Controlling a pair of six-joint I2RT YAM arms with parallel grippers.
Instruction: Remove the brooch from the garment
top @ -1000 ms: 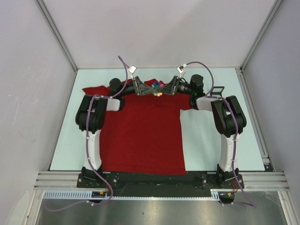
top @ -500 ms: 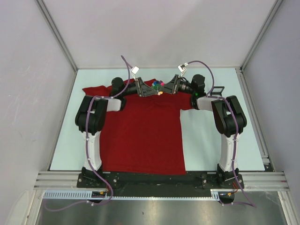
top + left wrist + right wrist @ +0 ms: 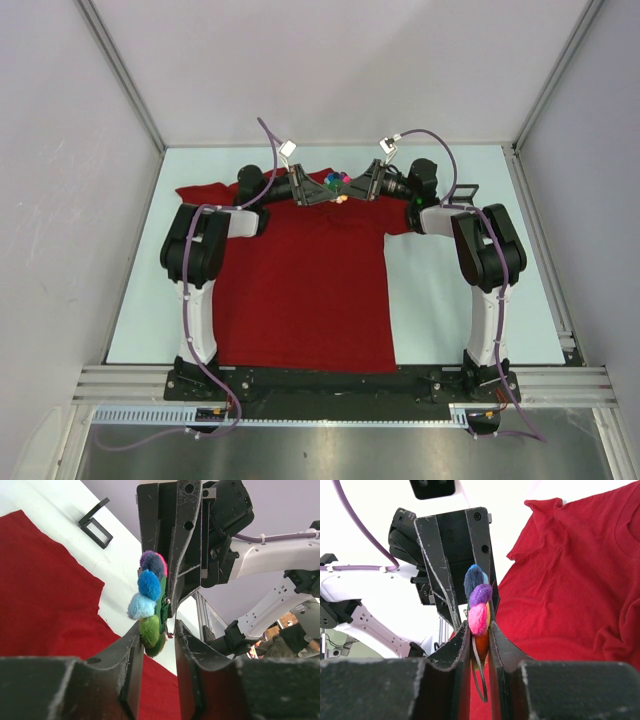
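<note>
Pale table [image 3: 440, 300], garment [image 3: 300, 290] flat; brooch [image 3: 338, 184] in the air above its 12 o'clock collar. From 3 o'clock right gripper [image 3: 479, 629] clamps brooch; from 9 o'clock left gripper [image 3: 159, 630], jaws narrow at lower edge, grip unconfirmed. Likely opposing hold after unpinning.

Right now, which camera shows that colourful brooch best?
Left wrist view: the brooch sits close, mid-frame, its fuzzy balls distinct. The right wrist view shows it edge-on, partly hidden; the top view, a tiny speck.
</note>
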